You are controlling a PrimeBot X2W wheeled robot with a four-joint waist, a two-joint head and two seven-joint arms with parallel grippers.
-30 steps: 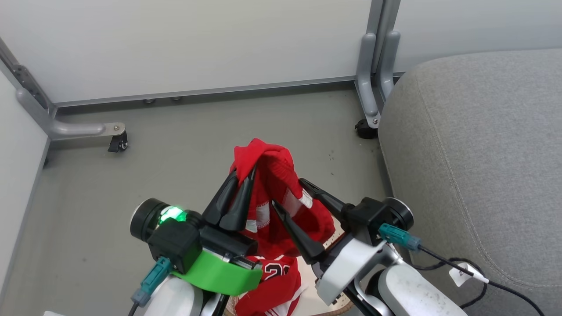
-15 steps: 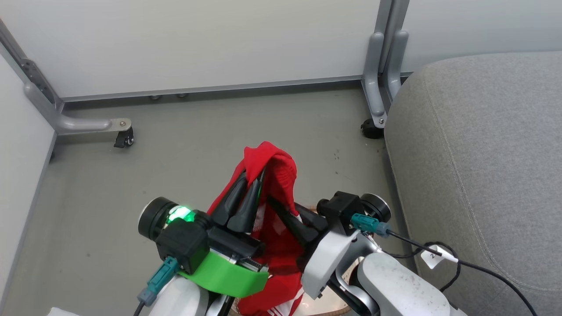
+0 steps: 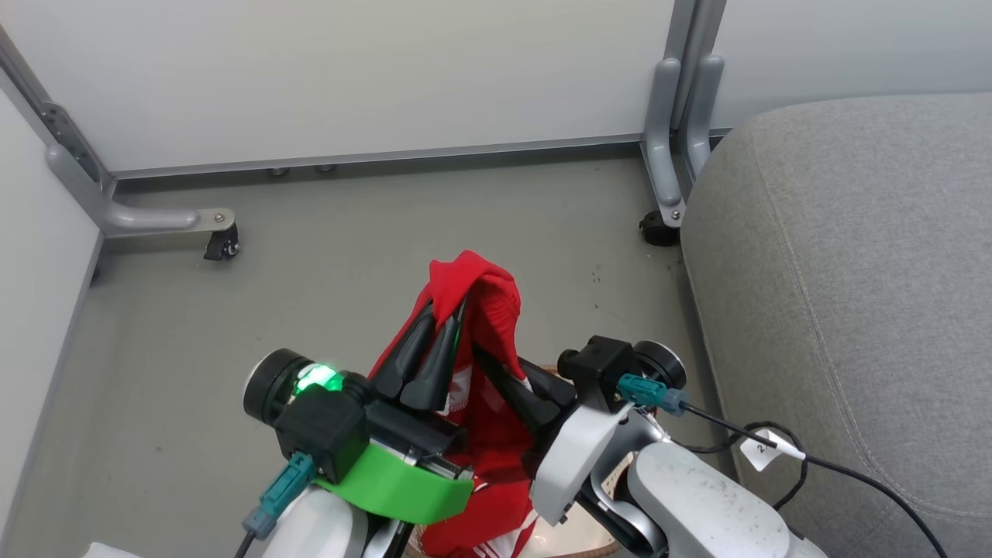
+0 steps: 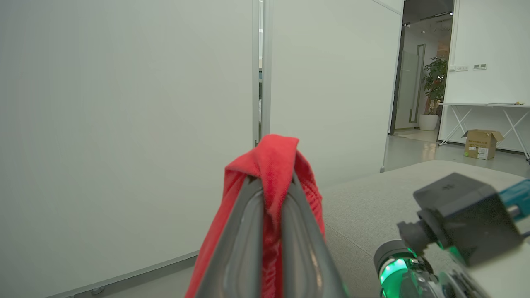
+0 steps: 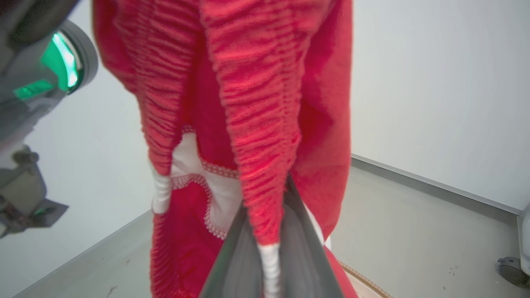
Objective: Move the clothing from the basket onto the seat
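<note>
A red piece of clothing (image 3: 484,291) with white trim hangs in the air, pinched at its top fold by my left gripper (image 3: 444,314), which is shut on it. My right gripper (image 3: 482,358) is just to the right and slightly lower, shut on a gathered red strip with a white band. In the left wrist view the clothing (image 4: 271,159) drapes over the closed fingers. The right wrist view has the clothing (image 5: 248,103) hanging right in front, its lower end between the jaws. A bit of the basket's brown rim (image 3: 601,549) peeks out below my arms. The grey seat (image 3: 852,271) lies to the right.
White partition panels on grey metal legs with castors (image 3: 221,246) (image 3: 657,230) close off the back and left. Grey floor (image 3: 349,256) lies between them and the seat. A black cable with a white tag (image 3: 763,448) trails from my right wrist.
My right gripper swung in to the left against the hanging clothing and shut on it. The left gripper kept its hold. The camera shifted slightly.
</note>
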